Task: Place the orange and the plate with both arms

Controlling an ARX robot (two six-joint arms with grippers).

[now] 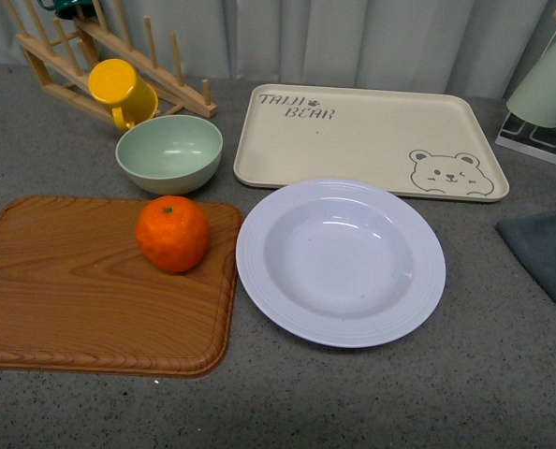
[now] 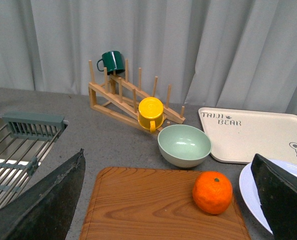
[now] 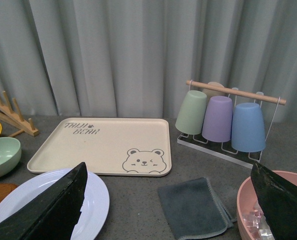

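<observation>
Two claws spread wide, left claw [image 2: 168,155] and right claw [image 3: 168,165], each gripping nothing.
Ahead of the left claw's dark fingers [image 2: 48,200], the orange [image 1: 172,234] sits on a wooden board [image 1: 72,290], at the board's back right corner, on the left half of the counter [image 1: 372,402] toward its front edge. The white plate [image 1: 341,262] lies flat and bare just right of the board, mid-counter, its rim close against the board's edge; its rim also shows ahead of the right claw. Behind the board stands a green bowl [image 1: 169,152]. Behind the plate, toward the back edge, lies a beige bear tray [image 1: 372,140]. A yellow mug [image 1: 119,89] hangs on the wooden rack [image 1: 189,91] at the back left corner, and a grey cloth [image 1: 545,248] lies at the right edge.
</observation>
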